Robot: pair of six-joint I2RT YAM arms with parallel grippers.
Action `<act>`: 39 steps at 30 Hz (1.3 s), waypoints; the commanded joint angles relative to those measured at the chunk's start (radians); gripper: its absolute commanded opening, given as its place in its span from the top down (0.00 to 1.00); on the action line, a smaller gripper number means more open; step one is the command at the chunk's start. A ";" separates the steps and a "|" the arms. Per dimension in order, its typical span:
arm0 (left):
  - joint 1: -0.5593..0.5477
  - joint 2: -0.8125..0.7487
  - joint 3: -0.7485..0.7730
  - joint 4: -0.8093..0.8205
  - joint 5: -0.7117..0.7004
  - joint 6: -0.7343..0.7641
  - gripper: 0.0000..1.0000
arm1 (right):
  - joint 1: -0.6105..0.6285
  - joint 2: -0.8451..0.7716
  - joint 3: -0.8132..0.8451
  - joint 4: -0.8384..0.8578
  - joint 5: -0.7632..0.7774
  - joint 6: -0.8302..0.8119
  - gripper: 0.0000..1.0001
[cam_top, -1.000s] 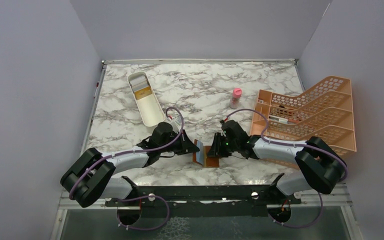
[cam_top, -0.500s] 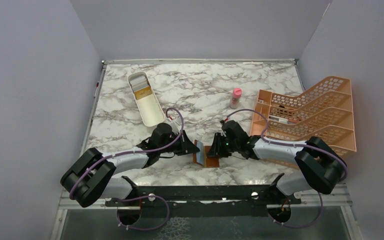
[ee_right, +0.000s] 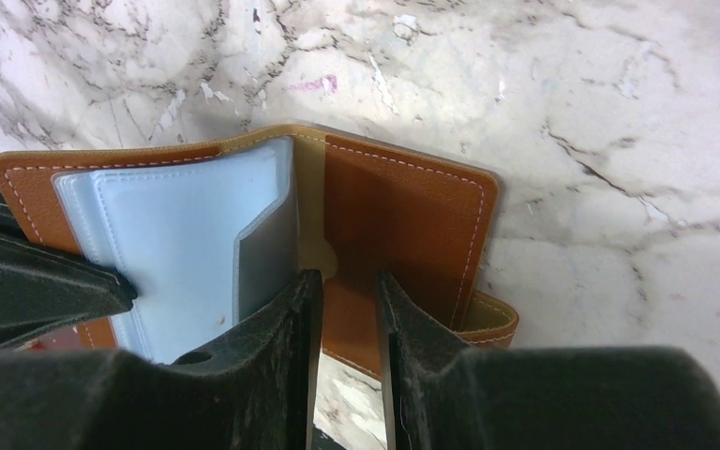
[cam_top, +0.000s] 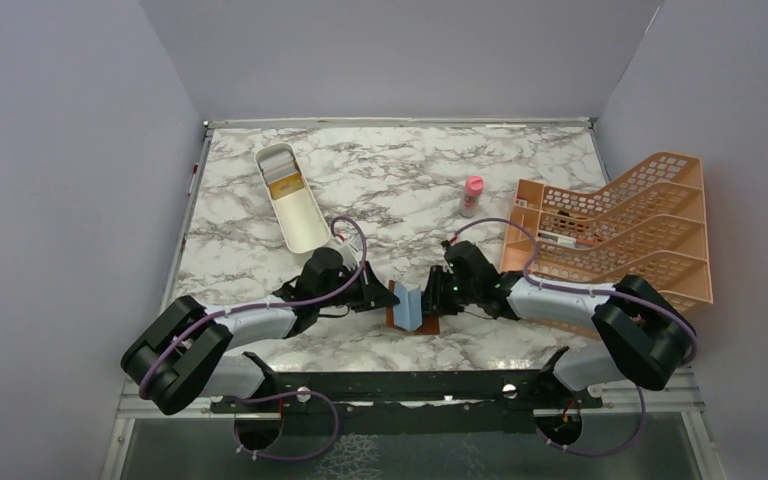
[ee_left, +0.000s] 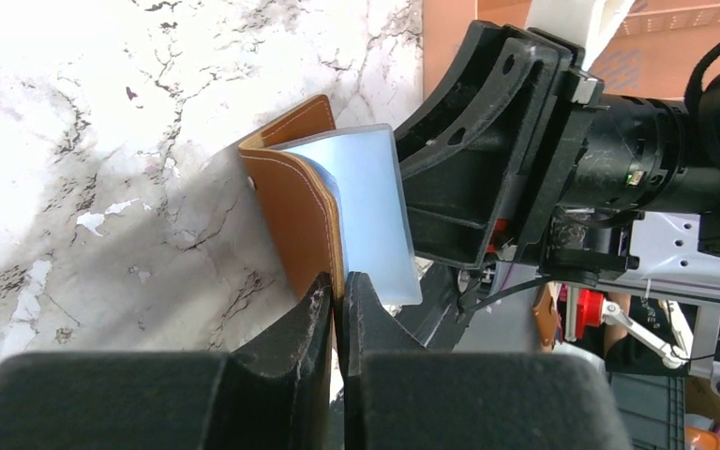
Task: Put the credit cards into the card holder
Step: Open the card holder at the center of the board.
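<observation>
The card holder point(cam_top: 407, 308) is a brown wallet lying open on the marble between my two grippers. My left gripper point(ee_left: 338, 286) is shut on the edge of its brown cover point(ee_left: 300, 202), and the blue-grey inner leaf point(ee_left: 366, 216) stands up beside it. In the right wrist view, my right gripper point(ee_right: 345, 281) stands open over the wallet's brown half point(ee_right: 403, 225), tips near the spine, nothing between the fingers. A grey patch point(ee_right: 264, 253) shows in the blue-grey sleeve; I cannot tell whether it is a card. A yellow credit card point(cam_top: 286, 183) lies in the white tray point(cam_top: 305, 225).
A small pink bottle point(cam_top: 472, 195) stands at the back right of the middle. The orange lattice rack point(cam_top: 620, 225) fills the right side. The white tray lies at the back left. Both grippers point(cam_top: 388, 297) point(cam_top: 428, 295) face each other near the front edge.
The wallet's blue-grey inner leaf has swung out from the raised left cover toward the right gripper. Both arms have barely moved.
</observation>
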 commanded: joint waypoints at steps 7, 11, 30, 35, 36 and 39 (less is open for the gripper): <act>-0.004 0.079 0.004 0.046 -0.003 -0.032 1.00 | -0.002 -0.295 0.097 -0.243 0.047 -0.052 0.64; -0.004 0.080 0.013 0.045 -0.021 -0.036 1.00 | 0.002 -0.335 0.132 -0.237 -0.010 -0.044 0.64; -0.017 0.074 0.085 -0.071 -0.063 -0.007 1.00 | 0.037 -0.030 0.222 -0.102 -0.077 0.015 0.68; -0.017 0.077 0.087 -0.098 -0.081 0.003 1.00 | 0.038 -0.011 0.193 -0.183 0.048 0.002 0.69; -0.017 0.080 0.089 -0.111 -0.089 0.006 1.00 | 0.038 -0.013 0.180 -0.193 0.073 -0.005 0.70; -0.017 0.090 0.104 -0.195 -0.142 0.023 1.00 | 0.038 -0.019 0.134 -0.216 0.142 -0.025 0.73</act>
